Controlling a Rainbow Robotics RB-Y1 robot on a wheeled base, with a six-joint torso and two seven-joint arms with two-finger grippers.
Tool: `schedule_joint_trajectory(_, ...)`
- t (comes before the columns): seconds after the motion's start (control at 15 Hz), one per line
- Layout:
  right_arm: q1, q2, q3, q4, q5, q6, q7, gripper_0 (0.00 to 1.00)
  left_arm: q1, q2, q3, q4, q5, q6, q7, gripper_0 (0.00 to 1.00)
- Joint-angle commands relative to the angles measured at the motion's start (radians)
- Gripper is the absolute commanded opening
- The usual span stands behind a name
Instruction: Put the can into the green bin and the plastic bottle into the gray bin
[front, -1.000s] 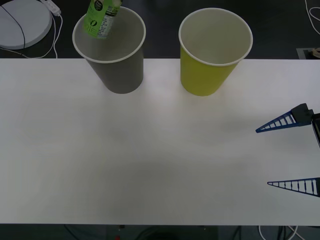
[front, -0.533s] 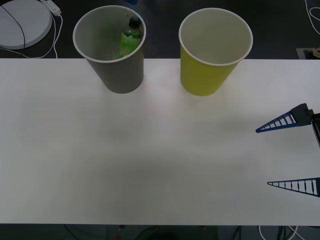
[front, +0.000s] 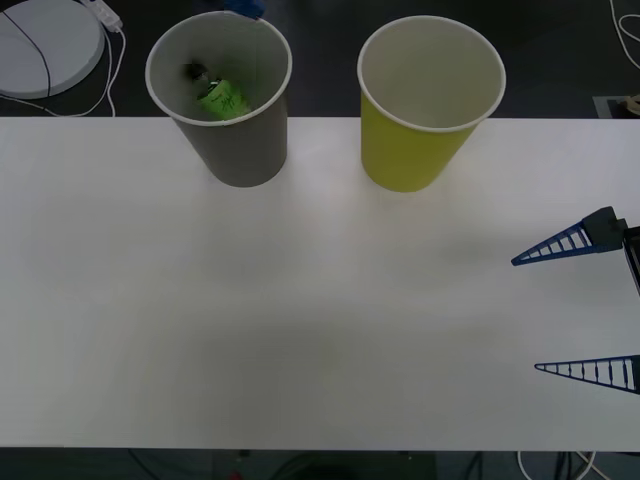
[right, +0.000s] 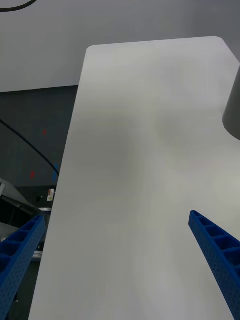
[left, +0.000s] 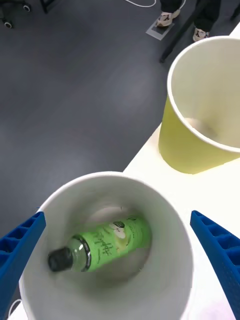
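We see the plastic bottle (left: 102, 243) lying on its side at the bottom of the gray bin (front: 235, 140), its black cap toward one wall and its label facing up. The gray bin stands upright near the far edge of the white bench (front: 300, 300), on the robot's left, and the green bin (front: 420, 150) stands upright beside it to the right, apart from it; we can make out nothing inside it but its pale base. From the left wrist view we look straight down into the gray bin, and the left pincer (left: 120, 260) hangs above the rim with its blue ribbed fingers (left: 217, 250) spread wide on either side of the cup, holding nothing. The right pincer (front: 585, 305) sits at the right edge of the bench, well apart from both bins, its two fingers (front: 565, 243) also wide apart and empty over bare bench surface.
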Motion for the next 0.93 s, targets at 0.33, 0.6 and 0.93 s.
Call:
schedule_joint_trajectory(0.33, 0.0, 0.0, 0.0, 0.0, 0.0, 0.0, 0.0, 1.0, 0.213, 0.154, 0.092, -0.281, 0.073, 0.012, 0.049, 1.0)
schedule_joint_trajectory(0.6, 0.0, 0.0, 0.0, 0.0, 0.0, 0.0, 0.0, 1.0, 0.385, 0.209, 0.213, -0.406, 0.129, 0.016, 0.045, 1.0)
schedule_joint_trajectory(0.93, 0.0, 0.0, 0.0, 0.0, 0.0, 0.0, 0.0, 1.0, 0.607, 0.235, 0.385, -0.538, 0.195, 0.016, 0.006, 1.0)
